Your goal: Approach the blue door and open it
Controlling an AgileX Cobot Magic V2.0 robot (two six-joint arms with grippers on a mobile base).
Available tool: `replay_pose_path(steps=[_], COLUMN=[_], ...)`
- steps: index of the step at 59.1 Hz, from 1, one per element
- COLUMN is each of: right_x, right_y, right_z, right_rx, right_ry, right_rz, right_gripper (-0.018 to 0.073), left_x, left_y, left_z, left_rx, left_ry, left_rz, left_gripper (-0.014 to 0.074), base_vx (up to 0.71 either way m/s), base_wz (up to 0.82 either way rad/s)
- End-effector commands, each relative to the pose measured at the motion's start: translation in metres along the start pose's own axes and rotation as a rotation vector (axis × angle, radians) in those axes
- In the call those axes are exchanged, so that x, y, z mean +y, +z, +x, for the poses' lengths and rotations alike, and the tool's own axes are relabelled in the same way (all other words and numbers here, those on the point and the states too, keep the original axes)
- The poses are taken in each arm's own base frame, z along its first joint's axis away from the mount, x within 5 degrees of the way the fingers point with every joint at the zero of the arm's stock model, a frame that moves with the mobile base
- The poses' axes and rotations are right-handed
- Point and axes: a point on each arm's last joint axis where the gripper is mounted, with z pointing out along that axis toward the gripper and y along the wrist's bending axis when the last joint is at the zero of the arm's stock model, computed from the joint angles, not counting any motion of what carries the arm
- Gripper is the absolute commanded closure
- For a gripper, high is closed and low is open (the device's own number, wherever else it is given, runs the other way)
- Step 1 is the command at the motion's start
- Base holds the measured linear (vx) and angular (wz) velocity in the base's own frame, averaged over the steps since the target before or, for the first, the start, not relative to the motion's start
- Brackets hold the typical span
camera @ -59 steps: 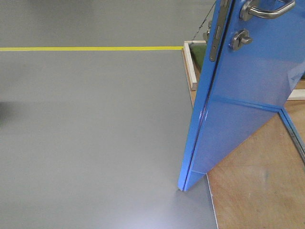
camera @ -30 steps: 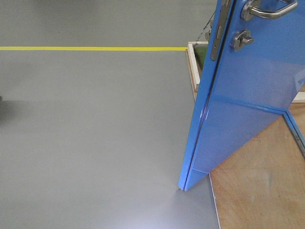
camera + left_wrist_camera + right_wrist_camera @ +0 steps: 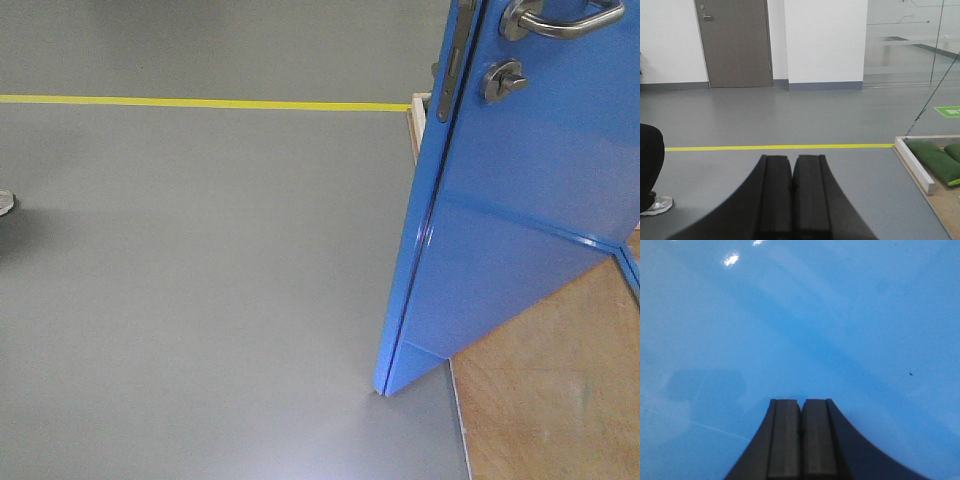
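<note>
The blue door (image 3: pixel 520 200) stands ajar on the right of the front view, its free edge toward me and its bottom corner on the grey floor. Its silver lever handle (image 3: pixel 560 20) and round lock (image 3: pixel 503 80) sit at the top right. The door also fills the right wrist view (image 3: pixel 800 315). My right gripper (image 3: pixel 801 402) is shut and empty, pointed at the door's glossy face, very close to it. My left gripper (image 3: pixel 792 159) is shut and empty, pointed at open grey floor. Neither gripper shows in the front view.
A yellow floor line (image 3: pixel 200 102) runs across the floor. The door stands on a plywood base (image 3: pixel 550 400) with a white wooden rim (image 3: pixel 912 165) holding green sandbags (image 3: pixel 935 160). A person's shoe (image 3: pixel 657 205) is at the left. A brown door (image 3: pixel 735 42) is in the far wall.
The front view has shifted: the door now hides most of the wooden rim and sandbags behind it, and a shoe has come in at the left edge.
</note>
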Motion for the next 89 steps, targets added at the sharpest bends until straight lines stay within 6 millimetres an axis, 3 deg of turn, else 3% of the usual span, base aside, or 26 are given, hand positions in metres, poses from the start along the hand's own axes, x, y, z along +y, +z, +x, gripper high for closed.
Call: replay_pose_path(steps=[1, 89], right_x=[0.0281, 0.0281], right_y=[-0.0154, -0.0154], right_z=[-0.0168, -0.0168], right_rx=[-0.062, -0.062], right_ry=[-0.014, -0.014], right_rz=[-0.072, -0.072], right_gripper=[0.0561, 0.0561], left_x=[0.0001, 0.0001], left_y=[-0.0032, -0.0032], left_z=[-0.0174, -0.0174], left_rx=[-0.124, -0.124], left_ry=[-0.009, -0.009], left_rz=[0.004, 0.004], left_gripper=[0.0524, 0.0524], base_vx=[0.07, 0.14], base_wz=[0.06, 0.06])
